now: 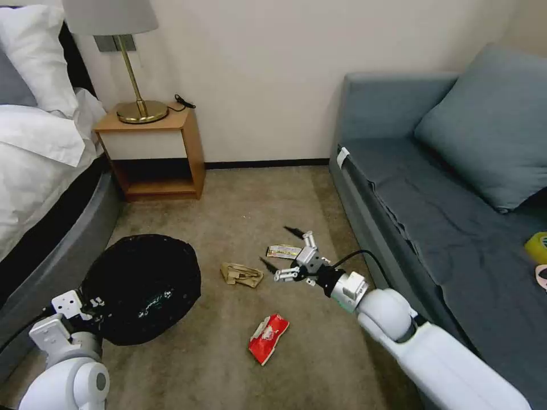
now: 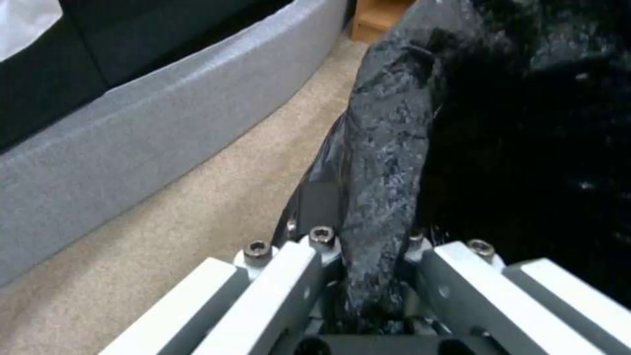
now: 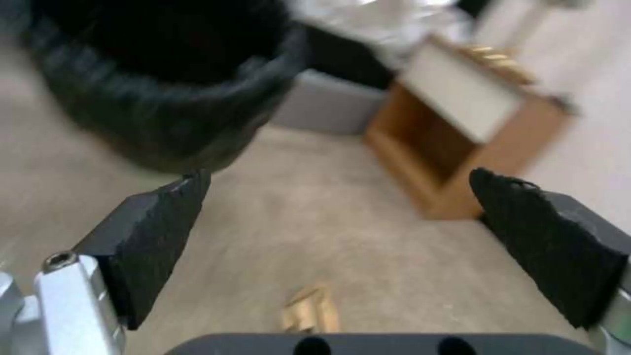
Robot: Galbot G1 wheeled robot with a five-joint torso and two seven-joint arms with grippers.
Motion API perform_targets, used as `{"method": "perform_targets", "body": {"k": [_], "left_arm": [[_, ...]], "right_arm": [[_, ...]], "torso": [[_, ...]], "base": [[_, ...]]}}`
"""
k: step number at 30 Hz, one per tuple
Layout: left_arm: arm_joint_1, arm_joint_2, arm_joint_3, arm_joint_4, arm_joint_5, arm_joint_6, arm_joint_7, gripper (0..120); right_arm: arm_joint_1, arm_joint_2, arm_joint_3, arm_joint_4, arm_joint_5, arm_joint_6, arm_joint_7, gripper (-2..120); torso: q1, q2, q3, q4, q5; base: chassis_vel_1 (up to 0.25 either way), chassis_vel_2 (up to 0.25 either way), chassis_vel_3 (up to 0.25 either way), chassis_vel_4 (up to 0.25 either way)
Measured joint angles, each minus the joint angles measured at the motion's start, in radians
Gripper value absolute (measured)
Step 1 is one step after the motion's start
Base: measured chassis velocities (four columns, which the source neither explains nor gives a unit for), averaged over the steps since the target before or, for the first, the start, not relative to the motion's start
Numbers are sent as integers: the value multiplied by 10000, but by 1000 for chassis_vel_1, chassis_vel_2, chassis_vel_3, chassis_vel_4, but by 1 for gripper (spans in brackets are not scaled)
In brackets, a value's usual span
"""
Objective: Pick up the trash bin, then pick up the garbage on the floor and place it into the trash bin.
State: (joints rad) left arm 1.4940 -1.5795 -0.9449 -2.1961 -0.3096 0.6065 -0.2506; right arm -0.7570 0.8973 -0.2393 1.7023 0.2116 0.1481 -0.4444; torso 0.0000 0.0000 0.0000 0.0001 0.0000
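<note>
The left end effector (image 1: 91, 304) was clamped on the near rim of the bin (image 1: 142, 287), its fingers closed over the folded black bag (image 2: 381, 197); from the wrist the crinkled plastic ran straight down between them. The bin sat low at the robot's left, beside the grey bed base (image 1: 68, 250), mouth up. I couldn't tell whether it rested on the floor (image 1: 239, 216) or hung just above it. Pale greenish glints of light lay inside on the black liner.

The right end effector (image 1: 282, 247) reached out over the carpet in front of the sofa (image 1: 433, 188), its black-padded fingers (image 3: 164, 231) spread wide and gripping nothing. It hovered well above the litter: the silvery wrapper (image 1: 283, 251) lay under the fingertips, and the crumpled tan packet (image 1: 242, 274) sat just beside, toward the bin. From the right wrist, the tan packet (image 3: 310, 311) showed on the carpet between the open pads. The red wrapper (image 1: 268, 338) lay apart, nearer the robot, flat on the carpet.

Against the far wall stood a nightstand (image 1: 154, 154) with a brass lamp (image 1: 137, 85) on it.
</note>
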Motion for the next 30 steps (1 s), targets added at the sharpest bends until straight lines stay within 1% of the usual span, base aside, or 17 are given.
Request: {"method": "perform_targets", "body": {"k": [1, 4, 6, 8, 9, 11, 12, 14, 16, 18, 19, 22, 23, 24, 26, 28, 30], "left_arm": [[12, 2, -11, -29, 0, 0, 1, 1], [91, -7, -66, -182, 0, -1, 5, 1], [111, -15, -77, -228, -1, -1, 5, 1], [189, -42, -150, -399, -13, 20, 6, 1], [189, -42, -150, -399, -13, 20, 6, 1], [238, -67, -219, -482, -26, 72, 4, 1], [238, -67, -219, -482, -26, 72, 4, 1], [279, -98, -276, -554, -24, 112, 0, 1], [310, -120, -345, -691, -27, 175, 12, 1], [316, -120, -369, -710, -28, 180, 13, 1], [336, -118, -428, -754, -29, 183, 28, 1], [367, -116, -474, -820, -27, 192, 36, 1], [367, -116, -474, -820, -27, 192, 36, 1], [362, -120, -467, -840, -27, 195, 39, 1], [347, -126, -426, -841, -23, 196, 41, 1], [344, -127, -416, -841, -20, 196, 41, 1], [343, -125, -377, -841, -10, 196, 42, 1]], "right_arm": [[339, -27, -306, -228, -28, 70, -215, 100], [1714, 51, -1807, -1407, -160, 446, -1020, 100], [1926, 82, -2088, -1587, -180, 487, -1140, 100], [2732, 239, -3286, -2329, -204, 702, -1607, 100], [2732, 239, -3286, -2329, -204, 702, -1607, 100], [3260, 364, -4211, -2834, -195, 867, -1872, 100], [3260, 364, -4211, -2834, -195, 867, -1872, 100], [3849, 500, -5036, -3293, -196, 1016, -2008, 100], [4704, 846, -6177, -4076, -261, 1242, -2095, 100], [4890, 964, -6440, -4306, -269, 1287, -2103, 100], [5240, 1248, -6988, -4836, -273, 1406, -2119, 100], [5714, 2038, -8012, -5950, -272, 1678, -2126, 100], [5714, 2038, -8012, -5950, -272, 1678, -2126, 100], [5838, 2400, -8359, -6346, -301, 1802, -2135, 100], [5937, 2868, -8685, -6902, -448, 2044, -2195, 100], [5961, 2996, -8774, -7098, -511, 2144, -2234, 100], [5994, 3331, -8955, -7677, -688, 2358, -2373, 100]], "torso": [[1, 0, 0, -3, -1], [1, 0, 1, -1, 0], [0, 0, 1, 1, -1], [1, 0, 1, 0, 0], [1, 0, 1, 0, 0], [0, 0, 1, -2, 1], [0, 0, 1, -2, 1], [0, 0, 1, -3, -1], [1, 0, 1, 0, -1], [1, 0, 1, -1, 0], [1, 0, 1, -2, -5], [1, 0, 1, -1, 0], [1, 0, 1, -1, 0], [0, 0, 1, 1, -2], [0, 0, 1, 1, 0], [0, 0, 1, 2, 0], [1, 0, 1, 1, -1]], "base": [[0, 0, 0, 0], [0, 0, 0, 0], [0, 0, 0, 0], [0, 0, 0, 0], [0, 0, 0, 0], [0, 0, 0, 0], [0, 0, 0, 0], [0, 0, 0, 0], [0, 0, 0, 0], [0, 0, 0, 0], [0, 0, 0, 0], [0, 0, 0, 0], [0, 0, 0, 0], [0, 0, 0, 0], [0, 0, 0, 0], [0, 0, 0, 0], [0, 0, 0, 0]]}}
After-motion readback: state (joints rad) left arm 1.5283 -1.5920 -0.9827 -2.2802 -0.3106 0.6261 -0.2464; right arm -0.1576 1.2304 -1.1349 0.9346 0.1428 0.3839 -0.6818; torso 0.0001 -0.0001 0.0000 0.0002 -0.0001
